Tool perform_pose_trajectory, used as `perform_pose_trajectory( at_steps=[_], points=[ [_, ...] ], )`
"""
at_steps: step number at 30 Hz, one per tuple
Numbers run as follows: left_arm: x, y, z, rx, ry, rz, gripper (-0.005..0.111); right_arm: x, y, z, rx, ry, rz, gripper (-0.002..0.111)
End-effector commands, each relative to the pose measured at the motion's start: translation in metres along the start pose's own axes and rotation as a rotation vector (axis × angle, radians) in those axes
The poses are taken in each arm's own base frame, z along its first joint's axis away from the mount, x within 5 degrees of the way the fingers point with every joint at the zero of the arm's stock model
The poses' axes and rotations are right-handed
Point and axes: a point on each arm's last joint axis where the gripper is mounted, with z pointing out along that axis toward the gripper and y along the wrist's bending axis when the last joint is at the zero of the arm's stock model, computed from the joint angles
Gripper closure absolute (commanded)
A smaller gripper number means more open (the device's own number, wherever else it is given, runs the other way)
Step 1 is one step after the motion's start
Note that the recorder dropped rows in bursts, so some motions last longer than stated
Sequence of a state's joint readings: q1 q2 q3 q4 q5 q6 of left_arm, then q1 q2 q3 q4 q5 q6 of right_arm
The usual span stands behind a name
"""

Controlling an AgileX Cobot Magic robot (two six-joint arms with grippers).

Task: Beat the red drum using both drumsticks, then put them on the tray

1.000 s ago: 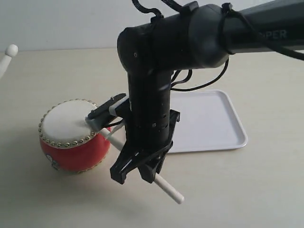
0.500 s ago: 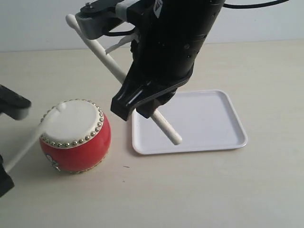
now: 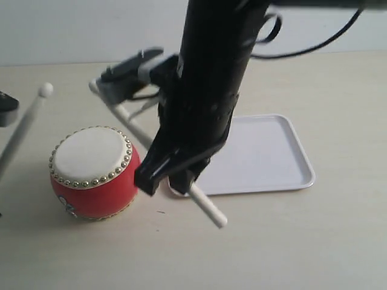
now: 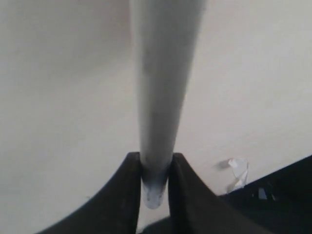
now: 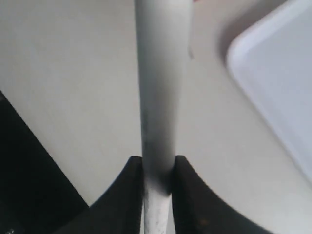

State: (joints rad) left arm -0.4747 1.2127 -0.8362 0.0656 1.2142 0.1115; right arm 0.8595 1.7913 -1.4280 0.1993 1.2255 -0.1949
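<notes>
No legible text, brand, number or sign anywhere. Only a pale mark low on the glossy red barrel-shaped drum (image 3: 94, 175) (lower left of the exterior view), too small and blurred to read.

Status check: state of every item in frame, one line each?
left hand: shut on left drumstick
right hand: shut on right drumstick
left drumstick: tip raised, off the drum
right drumstick: tilted, tip raised, off the drum
red drum: upright on table, untouched
tray: flat on table, visible part bare
</notes>
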Motion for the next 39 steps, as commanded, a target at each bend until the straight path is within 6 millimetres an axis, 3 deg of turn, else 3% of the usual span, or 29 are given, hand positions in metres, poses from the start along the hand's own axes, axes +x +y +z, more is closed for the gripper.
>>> perform_pose_trajectory(
  at_steps=[1,3,6,12,15,17,20,22,26,28,29,30,31,32,33,34,36,37,39],
  points=[
    [0.024,0.001,-0.034,-0.040,-0.169,-0.046,0.107,-0.008,-0.010,0.073,-0.074,0.192,0.033,0.108],
    [0.031,0.000,-0.041,-0.043,-0.210,-0.052,0.107,-0.008,-0.015,0.096,-0.078,0.252,0.044,0.108],
    [0.034,0.000,-0.044,-0.045,-0.230,-0.053,0.107,-0.008,-0.014,0.087,-0.072,0.229,0.038,0.108],
    [0.016,0.000,-0.025,-0.021,-0.118,-0.038,0.107,0.007,-0.002,-0.005,0.047,-0.002,-0.045,0.108],
    [-0.002,-0.005,0.000,0.055,0.003,0.004,0.107,0.022,0.005,-0.045,0.088,-0.110,-0.052,0.108],
    [-0.014,-0.006,0.021,0.081,0.101,0.016,0.107,0.028,0.008,-0.060,0.097,-0.154,-0.049,0.108],
    [-0.032,-0.009,0.068,0.122,0.312,0.066,0.107,0.036,0.012,-0.075,0.101,-0.200,-0.043,0.108],
    [-0.038,-0.010,0.083,0.130,0.372,0.060,0.107,0.036,0.012,-0.075,0.102,-0.202,-0.043,0.108],
    [-0.033,-0.010,0.055,0.126,0.252,0.053,0.107,0.037,0.006,-0.076,0.169,-0.191,-0.053,0.108],
    [-0.025,-0.010,0.032,0.111,0.151,0.049,0.107,0.036,-0.014,-0.073,0.230,-0.163,-0.020,0.108],
    [-0.021,-0.010,0.023,0.105,0.108,0.048,0.107,0.036,-0.028,-0.070,0.248,-0.147,0.022,0.108],
    [-0.012,-0.009,0.005,0.091,0.027,0.041,0.107,0.037,-0.059,-0.061,0.250,-0.111,0.115,0.108],
    [-0.006,-0.009,-0.005,0.082,-0.020,0.028,0.107,0.037,-0.076,-0.054,0.229,-0.090,0.174,0.108],
    [0.006,-0.010,-0.022,0.069,-0.107,0.006,0.107,0.040,-0.107,-0.039,0.168,-0.055,0.284,0.108],
    [0.014,-0.010,-0.031,0.065,-0.155,-0.014,0.107,0.040,-0.120,-0.028,0.114,-0.040,0.328,0.108],
    [0.027,-0.011,-0.046,0.060,-0.236,-0.061,0.107,0.039,-0.139,-0.005,0.027,-0.002,0.381,0.108],
    [0.041,-0.011,-0.059,0.057,-0.316,-0.089,0.107,0.038,-0.155,0.017,0.011,0.055,0.340,0.108],
    [0.054,-0.012,-0.069,0.051,-0.382,-0.090,0.107,0.039,-0.169,0.028,0.099,0.136,0.220,0.108],
    [0.064,-0.013,-0.076,0.047,-0.436,-0.093,0.107,0.036,-0.181,0.029,0.189,0.185,0.107,0.108]
  ],
)
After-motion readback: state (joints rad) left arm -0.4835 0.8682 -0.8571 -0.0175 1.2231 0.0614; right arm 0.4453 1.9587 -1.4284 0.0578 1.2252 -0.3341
